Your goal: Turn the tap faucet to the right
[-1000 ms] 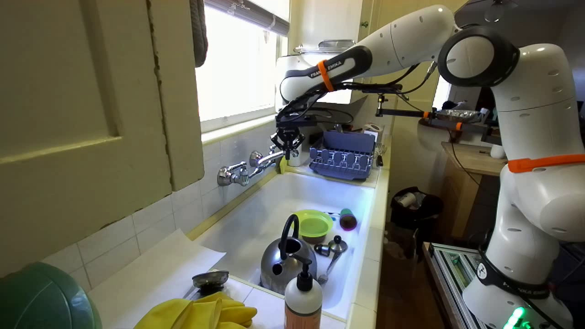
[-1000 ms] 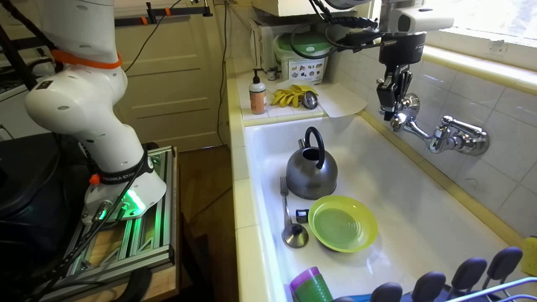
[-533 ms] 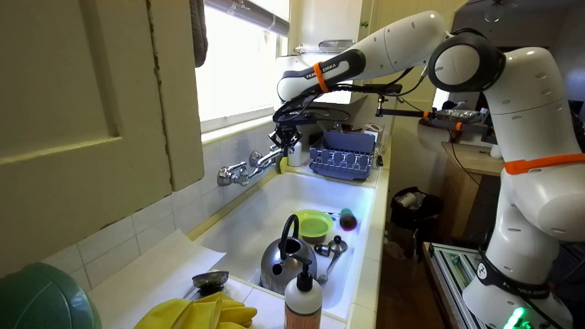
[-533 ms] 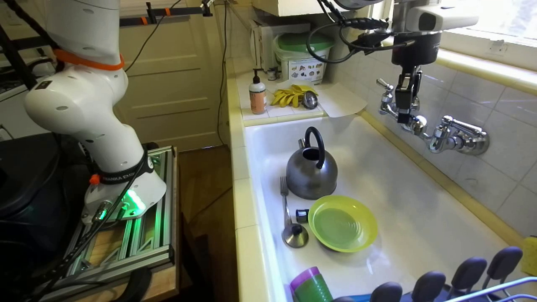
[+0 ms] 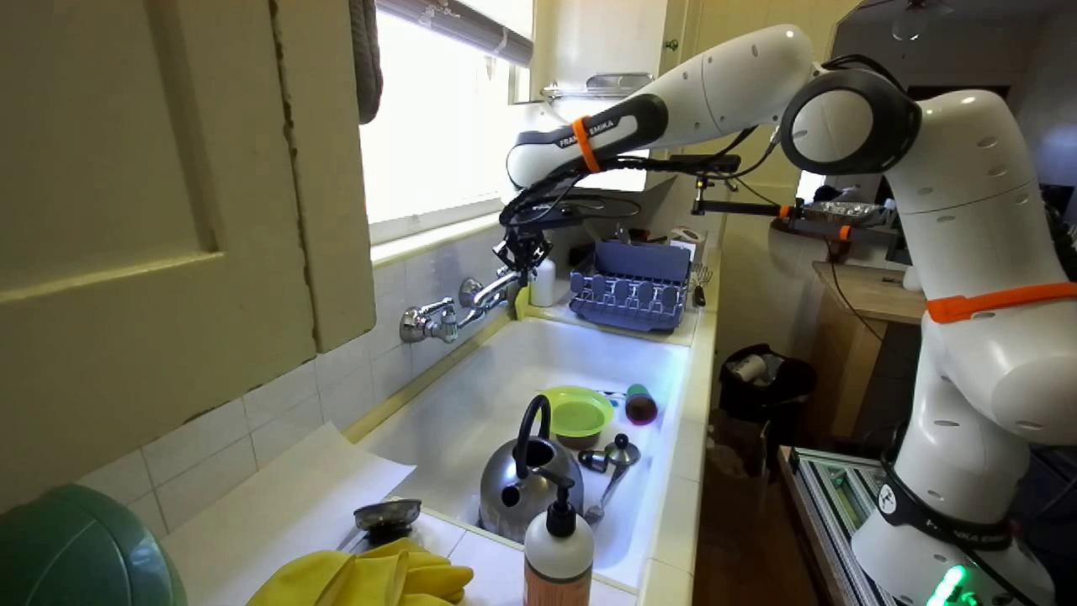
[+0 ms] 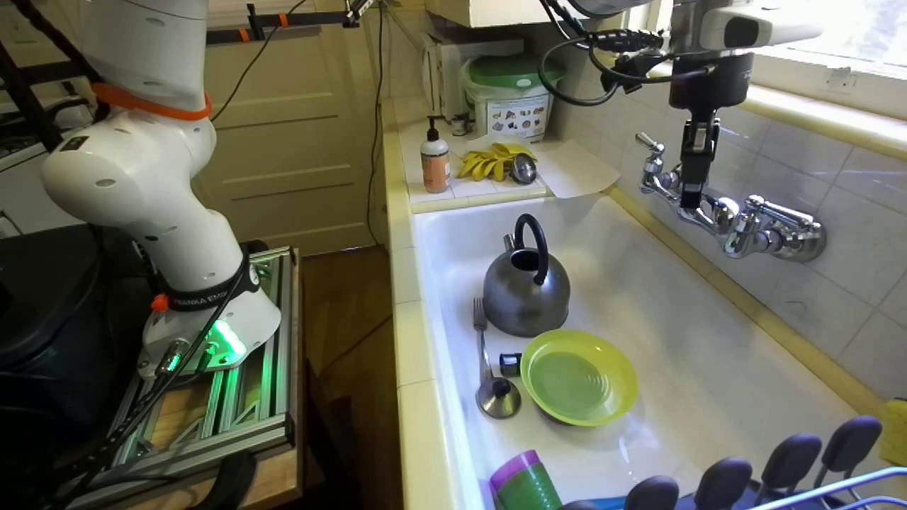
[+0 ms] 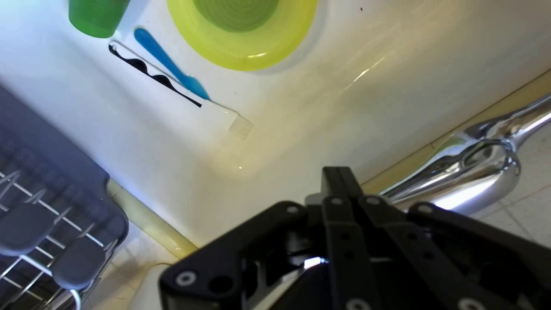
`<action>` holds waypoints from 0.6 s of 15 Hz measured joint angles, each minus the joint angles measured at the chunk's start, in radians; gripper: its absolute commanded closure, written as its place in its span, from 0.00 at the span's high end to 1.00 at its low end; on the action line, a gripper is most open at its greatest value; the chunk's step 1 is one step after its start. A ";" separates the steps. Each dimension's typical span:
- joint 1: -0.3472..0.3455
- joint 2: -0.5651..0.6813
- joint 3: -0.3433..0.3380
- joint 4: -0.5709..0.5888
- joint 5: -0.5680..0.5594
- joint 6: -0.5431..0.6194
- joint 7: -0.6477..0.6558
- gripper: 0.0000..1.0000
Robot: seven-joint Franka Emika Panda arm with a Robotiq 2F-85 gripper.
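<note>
The chrome tap faucet is mounted on the tiled wall above the sink, with its spout reaching out over the basin. It also shows in an exterior view, with a lever handle at each end. My gripper points down beside the spout, and its fingertips overlap part of the spout there. In the wrist view the gripper is shut with its fingertips together and nothing between them. The chrome spout lies just to their right. I cannot tell whether the fingers touch it.
The white sink lies below, holding a steel kettle, a yellow-green bowl, a green cup and utensils. A dish rack stands at one end. A soap bottle and yellow gloves are at the other.
My gripper has moved toward the wall and along the tap, going slightly left in one exterior view and right in the other. The spout end appears to have shifted the same way.
</note>
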State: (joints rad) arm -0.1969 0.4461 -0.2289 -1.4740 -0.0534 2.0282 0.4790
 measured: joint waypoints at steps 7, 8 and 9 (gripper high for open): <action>0.059 -0.159 0.010 -0.130 -0.096 -0.152 -0.071 0.34; 0.064 -0.193 0.016 -0.161 -0.106 -0.155 -0.090 0.42; 0.067 -0.227 0.025 -0.193 -0.111 -0.156 -0.117 0.49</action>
State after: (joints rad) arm -0.1295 0.2191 -0.2043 -1.6672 -0.1644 1.8723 0.3621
